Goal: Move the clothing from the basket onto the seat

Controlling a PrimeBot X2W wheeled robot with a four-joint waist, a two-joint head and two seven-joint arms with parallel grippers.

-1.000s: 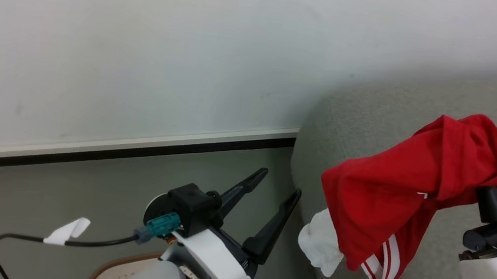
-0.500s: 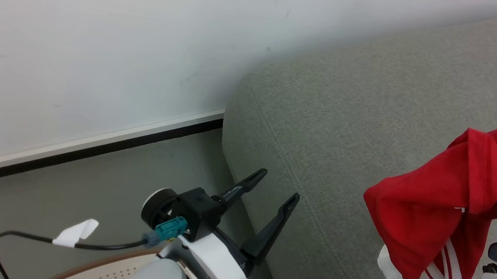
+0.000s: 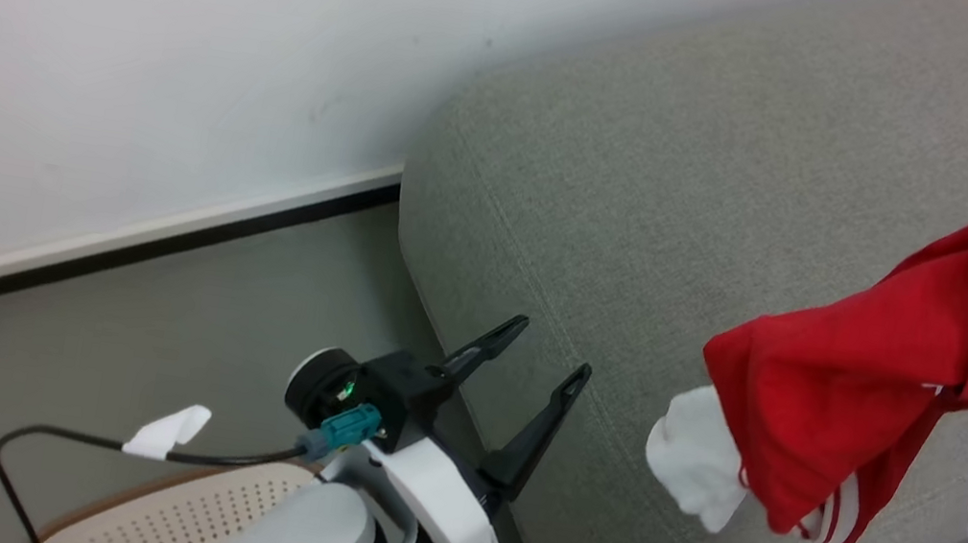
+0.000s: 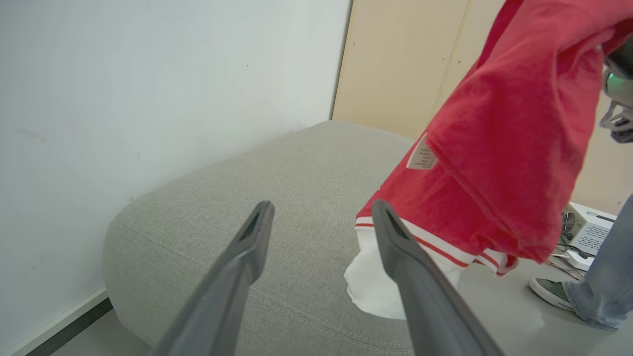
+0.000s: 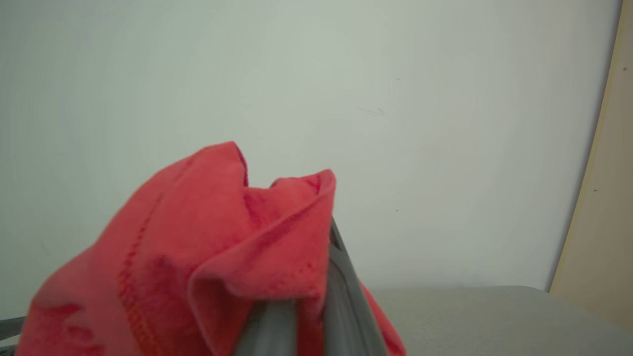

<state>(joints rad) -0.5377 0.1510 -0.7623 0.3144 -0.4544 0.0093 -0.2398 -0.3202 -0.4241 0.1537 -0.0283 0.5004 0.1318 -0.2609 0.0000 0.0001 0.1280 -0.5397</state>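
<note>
Basket (image 3: 154,516) at lower left, more of it showing since the head camera swung, left gripper (image 3: 552,345) still spread wide and empty by the seat (image 3: 652,191) corner, red clothing (image 3: 862,399) hanging over the seat's near edge, white part now farther left, still pinched in the right gripper (image 5: 319,257)

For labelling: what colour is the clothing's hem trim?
The clothing's trim: white with red stripes; left wrist view best.

the red clothing (image 3: 862,399) hangs bunched in the air over the front edge of the light grey seat (image 3: 699,199), white stripe trim and a white piece lowest; the cream, perforated, brown-rimmed basket (image 3: 182,520) sits on the floor near the seat's corner
</note>
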